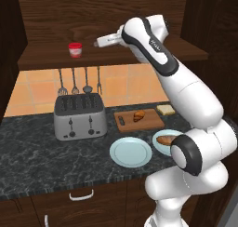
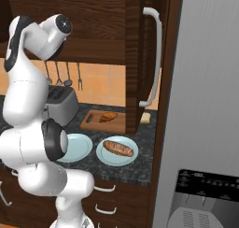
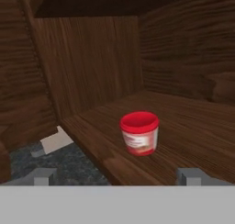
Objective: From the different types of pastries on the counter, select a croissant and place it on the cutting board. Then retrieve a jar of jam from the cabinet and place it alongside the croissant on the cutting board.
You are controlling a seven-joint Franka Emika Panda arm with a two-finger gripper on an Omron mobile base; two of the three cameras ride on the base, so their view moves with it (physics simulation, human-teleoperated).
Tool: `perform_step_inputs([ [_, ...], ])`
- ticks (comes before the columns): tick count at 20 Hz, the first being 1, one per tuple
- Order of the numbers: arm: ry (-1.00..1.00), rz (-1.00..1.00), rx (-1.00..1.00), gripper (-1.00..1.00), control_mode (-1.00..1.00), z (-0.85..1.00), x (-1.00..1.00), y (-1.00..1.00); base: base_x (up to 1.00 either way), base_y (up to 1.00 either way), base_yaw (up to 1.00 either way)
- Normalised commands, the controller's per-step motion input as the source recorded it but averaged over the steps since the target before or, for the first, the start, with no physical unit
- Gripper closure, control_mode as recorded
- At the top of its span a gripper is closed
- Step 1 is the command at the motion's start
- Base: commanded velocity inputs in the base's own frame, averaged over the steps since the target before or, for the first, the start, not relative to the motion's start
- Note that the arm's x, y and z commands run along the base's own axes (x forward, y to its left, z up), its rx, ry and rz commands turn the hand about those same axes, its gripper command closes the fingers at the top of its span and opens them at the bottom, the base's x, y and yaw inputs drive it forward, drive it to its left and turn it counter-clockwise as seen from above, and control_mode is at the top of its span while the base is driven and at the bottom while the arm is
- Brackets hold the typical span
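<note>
The jar of jam, squat with a red lid and a whitish band, stands upright on the cabinet shelf. My gripper is open just short of it, level with the shelf, and the fingertips are wide apart with nothing between them. From the left base view the gripper points left at the jar of jam, a short gap away. The croissant lies on the cutting board on the counter below. Both also show from the right: croissant, cutting board.
A silver toaster stands left of the board, with utensils hanging above it. An empty blue plate and a plate with the baguette-like loaf sit at the counter's front. A bread slice lies right of the board. A tall grey fridge bounds the right.
</note>
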Motion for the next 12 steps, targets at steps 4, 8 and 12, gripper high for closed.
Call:
perform_step_inputs([
  [4,0.02,0.03,0.00,-1.00,-1.00,-0.23,0.20,0.00,0.00,0.00,0.00],
  [8,0.01,0.05,0.00,-1.00,-1.00,-0.21,0.16,0.00,0.00,0.00,0.00],
  [12,0.01,0.05,0.00,-1.00,-1.00,-0.10,0.09,0.00,0.00,0.00,0.00],
])
